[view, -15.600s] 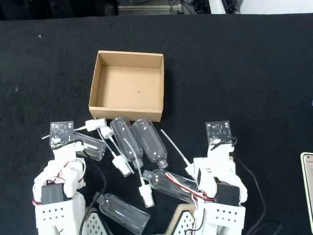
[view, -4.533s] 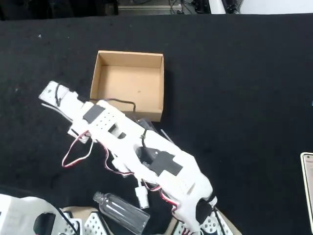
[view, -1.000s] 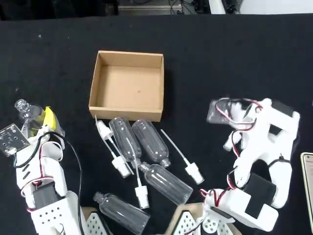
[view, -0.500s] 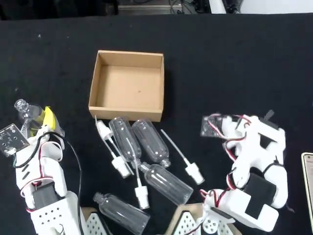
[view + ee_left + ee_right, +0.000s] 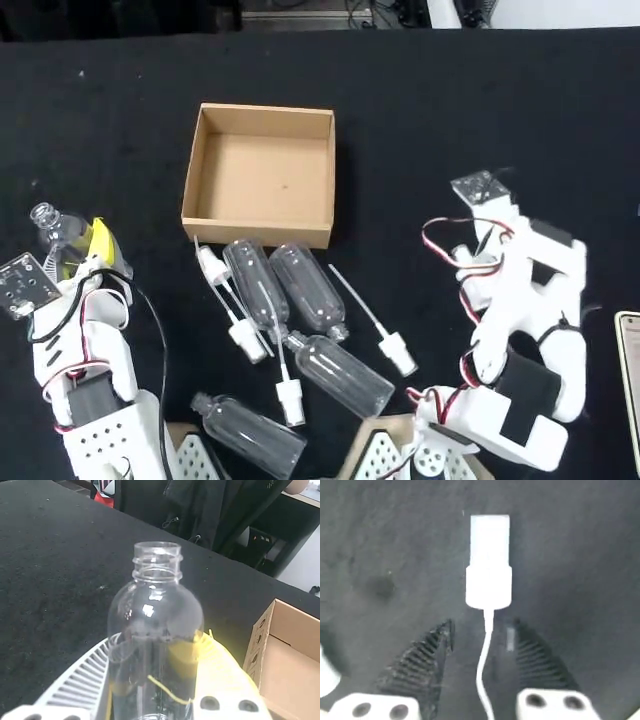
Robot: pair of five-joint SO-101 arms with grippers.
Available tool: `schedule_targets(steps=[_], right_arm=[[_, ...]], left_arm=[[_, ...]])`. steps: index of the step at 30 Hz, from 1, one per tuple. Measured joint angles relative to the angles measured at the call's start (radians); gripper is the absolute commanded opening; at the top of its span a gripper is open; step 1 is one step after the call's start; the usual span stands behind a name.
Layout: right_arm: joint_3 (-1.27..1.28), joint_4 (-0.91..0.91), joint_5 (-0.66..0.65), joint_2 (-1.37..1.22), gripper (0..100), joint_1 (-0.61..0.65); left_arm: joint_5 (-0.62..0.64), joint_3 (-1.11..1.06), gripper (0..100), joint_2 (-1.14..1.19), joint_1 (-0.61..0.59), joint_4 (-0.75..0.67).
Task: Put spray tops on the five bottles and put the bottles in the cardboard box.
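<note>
My left gripper (image 5: 70,245) stands at the table's left, shut on a clear bottle (image 5: 50,222) held upright with its neck open (image 5: 156,555). Its white and yellow fingers (image 5: 220,665) clasp the bottle's body. The right arm (image 5: 520,290) reaches low at the right. My right gripper (image 5: 480,627) has its fingers apart. A white spray top (image 5: 489,565) sits just past them, its thin tube running between them. Three bottles (image 5: 305,288) and several spray tops (image 5: 395,352) lie below the cardboard box (image 5: 258,233). Another bottle (image 5: 250,432) lies by the near edge.
The box is empty, and its corner also shows in the left wrist view (image 5: 290,645). Both arm bases (image 5: 110,440) stand at the near edge. A flat pale object (image 5: 630,350) lies at the right edge. Black cloth covers the table.
Over the last second the right arm's wrist dipped toward the table's middle, then swung away to the right. The left arm and its bottle stayed still.
</note>
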State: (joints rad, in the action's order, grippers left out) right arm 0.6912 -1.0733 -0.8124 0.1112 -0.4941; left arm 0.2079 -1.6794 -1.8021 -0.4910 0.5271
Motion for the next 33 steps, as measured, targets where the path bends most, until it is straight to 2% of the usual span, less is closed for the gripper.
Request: schedule_targets(steps=[6, 11, 16, 21, 25, 27, 33], right_arm=[[-0.043, -0.023, -0.164, 0.000, 24.7, 0.002], [-0.043, -0.021, -0.212, 0.000, 22.8, 0.038], [0.041, 0.100, -0.210, 0.000, 15.5, 0.100], [0.095, 0.230, -0.098, 0.000, 12.0, 0.098], [0.098, 0.250, -0.063, 0.000, 3.6, 0.098], [0.098, 0.250, -0.060, 0.000, 0.8, 0.064], [0.011, 0.161, -0.078, 0.000, 7.3, -0.133]], left_arm=[[0.000, 0.000, 4, 0.000, 0.000, 0.000], [0.000, 0.000, 4, 0.000, 0.000, 0.000], [0.000, 0.000, 4, 0.000, 0.000, 0.000], [0.000, 0.000, 4, 0.000, 0.000, 0.000], [0.000, 0.000, 4, 0.000, 0.000, 0.000], [0.000, 0.000, 4, 0.000, 0.000, 0.000], [0.000, 0.000, 4, -0.002, 0.000, 0.000]])
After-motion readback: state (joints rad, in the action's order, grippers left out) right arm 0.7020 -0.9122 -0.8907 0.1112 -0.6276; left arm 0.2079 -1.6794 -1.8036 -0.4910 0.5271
